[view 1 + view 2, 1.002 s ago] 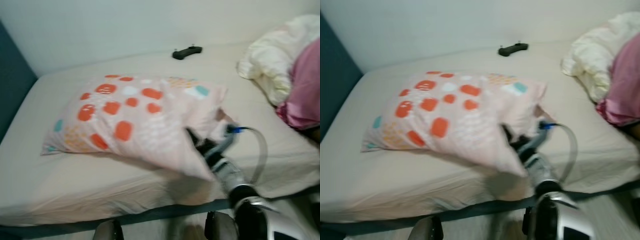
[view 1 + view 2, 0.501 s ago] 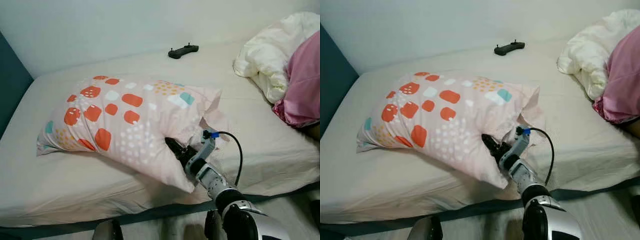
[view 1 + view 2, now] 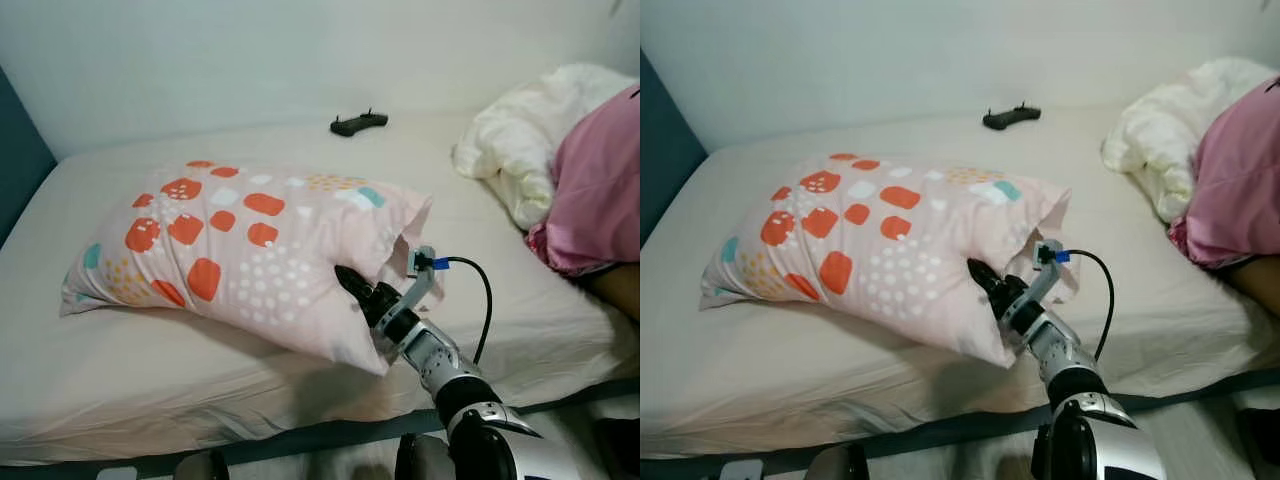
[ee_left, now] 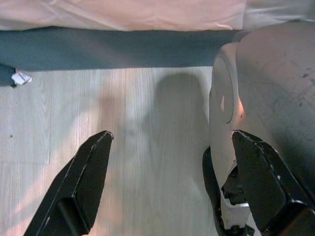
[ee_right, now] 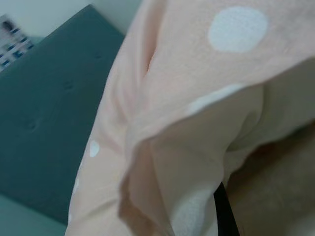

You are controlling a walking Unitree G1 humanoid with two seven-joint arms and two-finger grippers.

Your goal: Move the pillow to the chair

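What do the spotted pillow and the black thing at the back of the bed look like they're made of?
The pillow looks like soft matte cotton cloth: it creases and sags. The black thing looks like hard moulded plastic, likely a game controller; too small to be sure.

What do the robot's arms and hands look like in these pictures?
The right arm is silver with black joints; a black cable with a blue plug loops beside it. Its right hand has black fingers. The left hand has two chunky, tapered, matte black fingers.
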